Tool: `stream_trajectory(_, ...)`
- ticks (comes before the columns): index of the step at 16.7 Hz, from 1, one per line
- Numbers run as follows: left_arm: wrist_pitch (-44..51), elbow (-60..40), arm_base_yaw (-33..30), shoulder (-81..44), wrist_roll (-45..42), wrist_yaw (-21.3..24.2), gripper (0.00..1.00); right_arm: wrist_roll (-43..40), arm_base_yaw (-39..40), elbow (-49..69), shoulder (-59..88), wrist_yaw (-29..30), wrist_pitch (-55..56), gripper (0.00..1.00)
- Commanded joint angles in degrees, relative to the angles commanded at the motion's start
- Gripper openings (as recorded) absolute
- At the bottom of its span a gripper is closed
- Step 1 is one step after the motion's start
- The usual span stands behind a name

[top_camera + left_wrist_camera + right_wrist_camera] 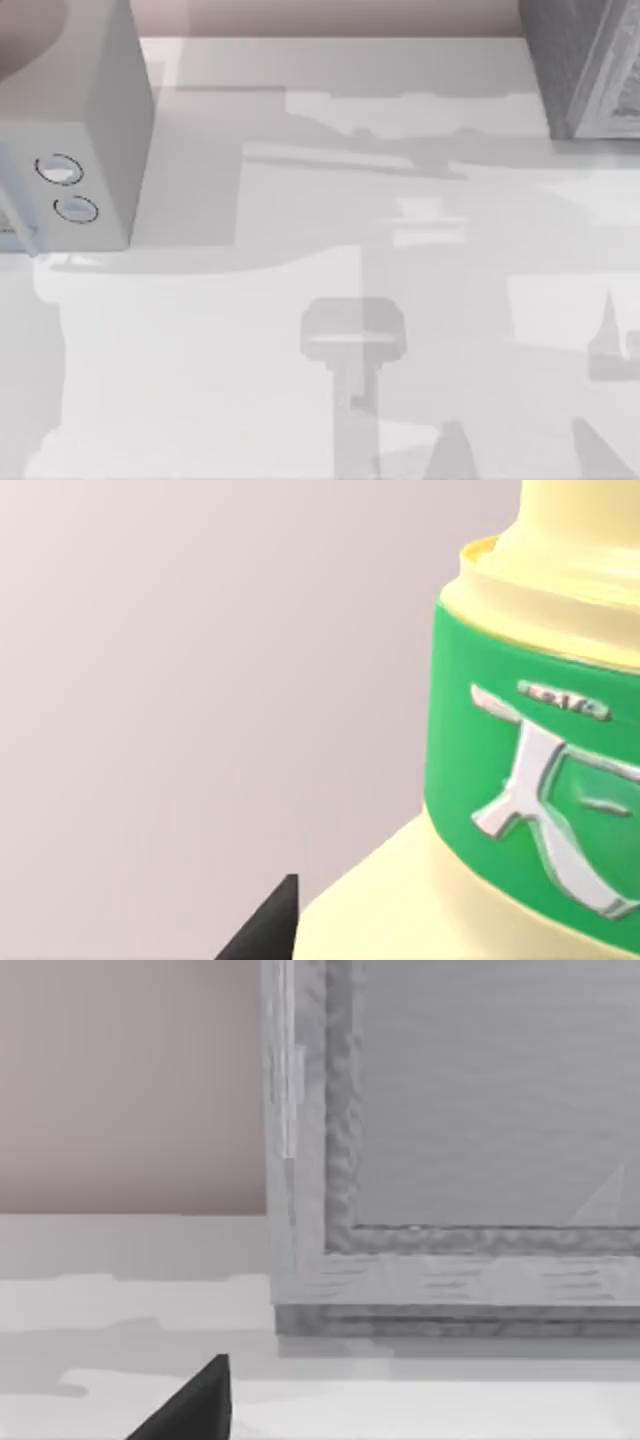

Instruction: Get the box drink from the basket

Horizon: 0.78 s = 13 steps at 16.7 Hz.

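The white table (pixel 200 380) lies mostly bare through the middle and lower part of the top view, crossed only by grey shadows, so there is wide open room there. A grey cabinet with two round dials (pixel 75 120) takes up the upper left corner and runs off the left edge. A grey textured unit (pixel 580 60) sits in the upper right corner, cut off by the frame. Between them the table's far edge meets a pinkish wall (pixel 330 15). In the left wrist view the box drink (pixel 520 780) looms very close. Its body is pale yellow with a green band bearing a white mark, and it sits just beside the dark tip of the left gripper (pixel 270 930). Whether that gripper grasps it cannot be told. In the right wrist view the dark tip of the right gripper (pixel 195 1405) hangs over the table, and a framed grey front (pixel 450 1110) stands near and squarely ahead. Whether this gripper is released or clenched cannot be told either.
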<state>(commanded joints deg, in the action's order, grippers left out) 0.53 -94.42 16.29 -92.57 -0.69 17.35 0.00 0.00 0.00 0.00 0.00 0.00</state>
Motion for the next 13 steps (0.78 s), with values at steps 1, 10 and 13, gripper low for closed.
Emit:
stream_trajectory(1, 1.95, -1.95, 0.10, -0.27, -0.08, 0.12, 0.00, 0.00, 0.00, 0.00, 0.00, 0.00, 0.00, 1.00)
stream_trajectory(10, 5.48, -4.84, -0.11, -0.11, -0.19, 0.29, 0.00, 0.00, 0.00, 0.00, 0.00, 0.00, 0.00, 1.00)
stream_trajectory(13, 5.69, 0.10, -0.94, 3.80, 0.10, -0.60, 0.00, 0.00, 0.00, 0.00, 0.00, 0.00, 0.00, 1.00)
